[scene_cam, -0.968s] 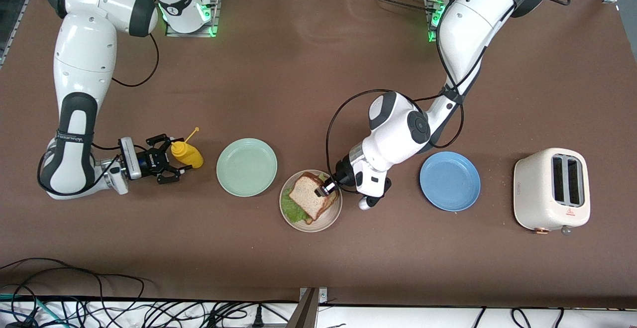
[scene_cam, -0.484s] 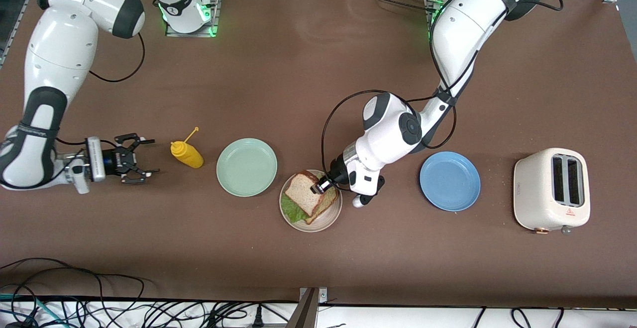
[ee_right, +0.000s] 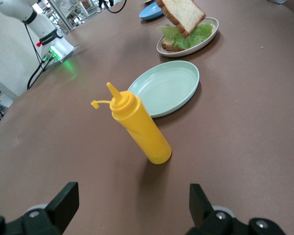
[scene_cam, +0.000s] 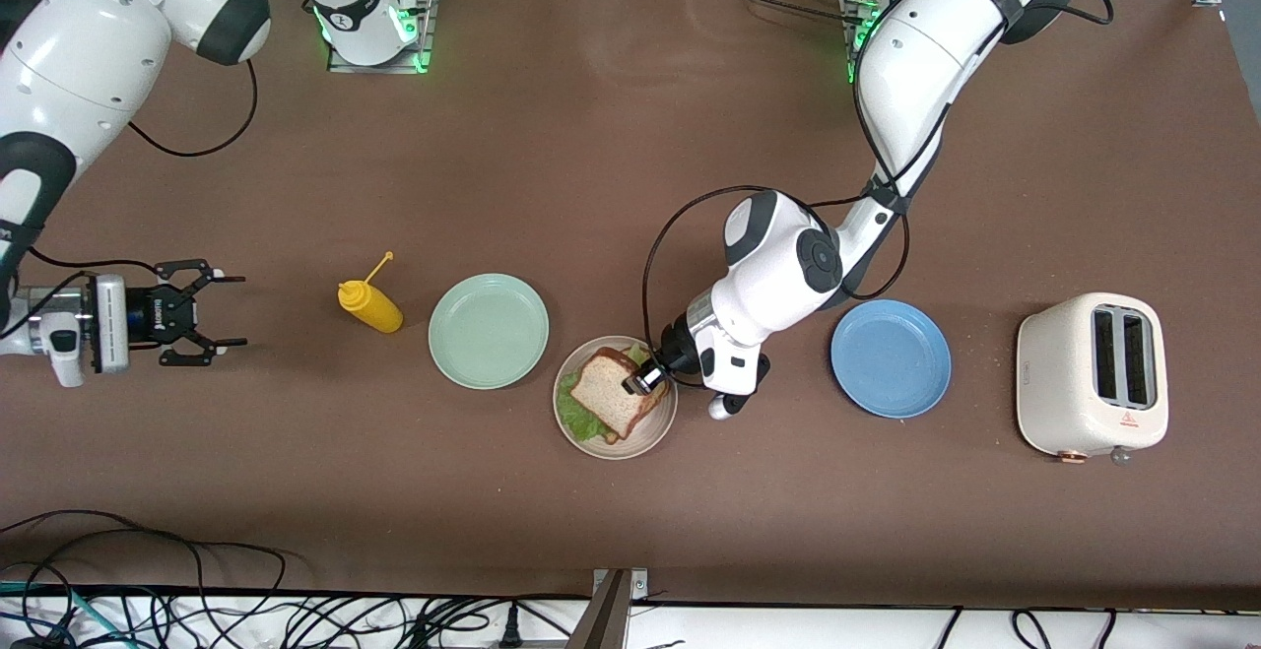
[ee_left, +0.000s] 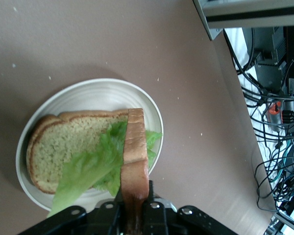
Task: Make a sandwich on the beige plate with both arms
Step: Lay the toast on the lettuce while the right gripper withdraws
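Tan, brown-crusted bread makes up the sandwich (scene_cam: 613, 395), which sits on the beige plate (scene_cam: 653, 438) between the mint-green plate (scene_cam: 489, 331) and the blue plate (scene_cam: 891, 357), a little nearer the front camera than both. Its lower slice (ee_left: 63, 147) lies flat on the plate with the lettuce leaf (ee_left: 95, 169) spread over it, and the top slice (ee_left: 134, 161) is tilted, one edge up, because the left gripper (scene_cam: 642, 379) is pinching it by that raised edge; judging by the angle, the slice is being lowered over the leaf so that it closes the sandwich squarely. The left wrist view shows the crust running straight down between the dark fingers. The right gripper (scene_cam: 202, 312) is backing away with its fingers spread wide and nothing between them, well above the table toward the right arm's end, well apart from the yellow squeeze bottle (ee_right: 138, 126), which stands upright beside the mint-green plate. A white toaster (scene_cam: 1092, 374) stands toward the left arm's end.
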